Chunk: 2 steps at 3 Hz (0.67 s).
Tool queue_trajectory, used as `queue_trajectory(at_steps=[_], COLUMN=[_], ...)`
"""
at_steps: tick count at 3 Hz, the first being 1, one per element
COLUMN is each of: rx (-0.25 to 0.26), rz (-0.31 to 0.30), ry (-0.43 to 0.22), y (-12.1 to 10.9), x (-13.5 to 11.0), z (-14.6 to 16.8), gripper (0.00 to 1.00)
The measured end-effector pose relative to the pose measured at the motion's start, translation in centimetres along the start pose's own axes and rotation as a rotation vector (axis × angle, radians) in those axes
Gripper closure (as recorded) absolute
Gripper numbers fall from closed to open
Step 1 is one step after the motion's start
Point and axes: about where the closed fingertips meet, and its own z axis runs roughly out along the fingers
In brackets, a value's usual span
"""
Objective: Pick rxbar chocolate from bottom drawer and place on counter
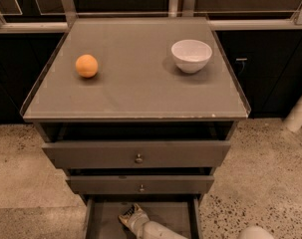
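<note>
The bottom drawer (175, 218) is pulled open at the lower edge of the camera view, showing a flat grey floor. My gripper (131, 215) is down inside it on the left half, close to the floor, and the pale arm (160, 231) comes in from the bottom edge. The rxbar chocolate shows between the gripper's fingers. The counter (135, 91) is the broad grey top of the cabinet above.
An orange ball (86, 65) sits on the counter's left and a white bowl (191, 55) on its right. Two knobbed drawers (138, 158) stand slightly ajar above the bottom one. Speckled floor lies on both sides, dark cabinets behind.
</note>
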Motion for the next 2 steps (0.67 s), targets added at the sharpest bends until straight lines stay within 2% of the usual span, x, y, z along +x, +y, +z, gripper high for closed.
queue_trajectory(at_steps=[1, 2], rx=[0.000, -0.009], rz=[0.000, 0.015], ry=[0.000, -0.015], y=[0.00, -0.15], x=[0.00, -0.09], z=[0.00, -0.54], gripper=[1.00, 1.00])
